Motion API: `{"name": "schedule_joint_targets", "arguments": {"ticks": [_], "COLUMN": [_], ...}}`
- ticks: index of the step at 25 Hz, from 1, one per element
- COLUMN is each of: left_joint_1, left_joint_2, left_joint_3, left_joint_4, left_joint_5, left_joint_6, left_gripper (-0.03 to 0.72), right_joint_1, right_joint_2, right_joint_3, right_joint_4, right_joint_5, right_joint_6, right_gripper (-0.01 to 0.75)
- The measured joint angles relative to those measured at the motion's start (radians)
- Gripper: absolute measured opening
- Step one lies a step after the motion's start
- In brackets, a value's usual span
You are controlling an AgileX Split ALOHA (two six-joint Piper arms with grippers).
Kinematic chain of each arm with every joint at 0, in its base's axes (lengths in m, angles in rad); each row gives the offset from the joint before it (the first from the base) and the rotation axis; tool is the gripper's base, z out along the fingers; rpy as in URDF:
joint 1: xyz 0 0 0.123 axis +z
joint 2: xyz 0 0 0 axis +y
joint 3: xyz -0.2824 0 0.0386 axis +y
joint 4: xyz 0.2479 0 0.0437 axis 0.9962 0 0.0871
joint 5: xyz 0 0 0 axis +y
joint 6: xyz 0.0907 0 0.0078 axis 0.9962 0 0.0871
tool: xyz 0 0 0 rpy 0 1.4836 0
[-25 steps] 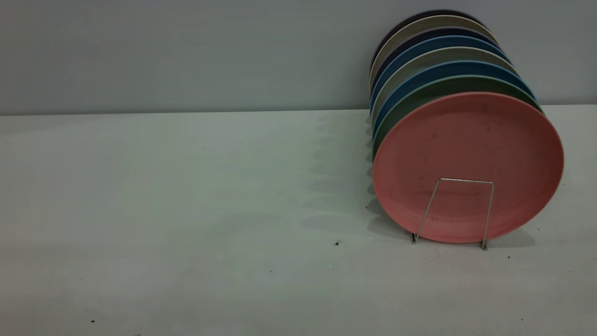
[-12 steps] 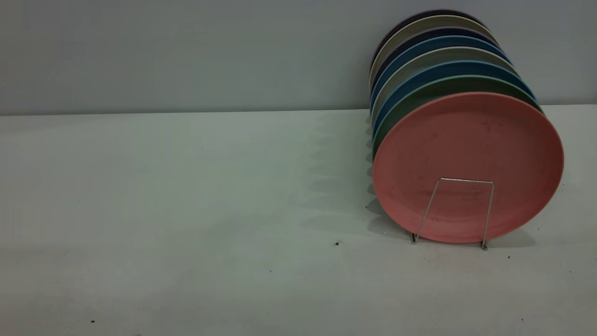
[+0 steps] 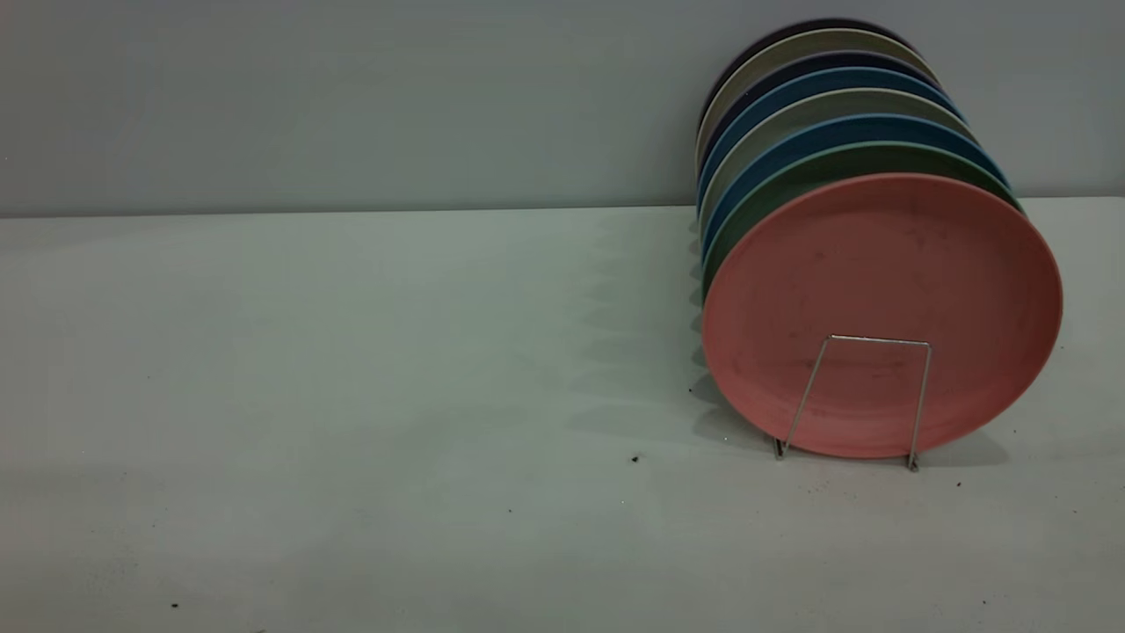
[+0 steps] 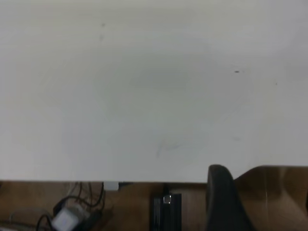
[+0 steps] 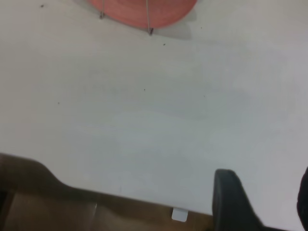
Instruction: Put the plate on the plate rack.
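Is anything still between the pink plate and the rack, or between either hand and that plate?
Nothing visible does. The plate already stands on edge in the plate rack, behind the front wire loop and ahead of the other plates. The right wrist view shows only bare table toward it. Neither hand appears in the exterior view.

Level front view — wrists overhead, table-edge

lab bench: bare white table (image 3: 352, 369), cables (image 4: 72, 216)
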Motion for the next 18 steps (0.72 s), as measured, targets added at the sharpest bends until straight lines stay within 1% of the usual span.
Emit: {"name": "schedule_joint_targets", "arguments": {"ticks": [4, 10, 18], "left_joint_1": [-0.006, -0.006, -0.006], "left_joint_2": [-0.002, -0.028, -0.189], "left_joint_3": [0.0, 0.0, 0.0], "left_joint_4": [0.001, 0.001, 0.001], "left_joint_5": [0.0, 0.0, 0.007], "left_joint_6": [0.0, 0.0, 0.001], "left_gripper": [0.445, 0.445, 0.445], "right_joint_1": [0.0, 0.0, 0.0], "right_joint_2": [-0.047, -0.21, -0.215], "right_joint_3": [0.0, 0.0, 0.0], "right_joint_4": [0.0, 0.0, 0.0], "right_joint_5": [0.0, 0.001, 0.002], "right_joint_6": [0.001, 0.002, 0.002], "right_gripper": [0.35, 0.35, 0.35]}}
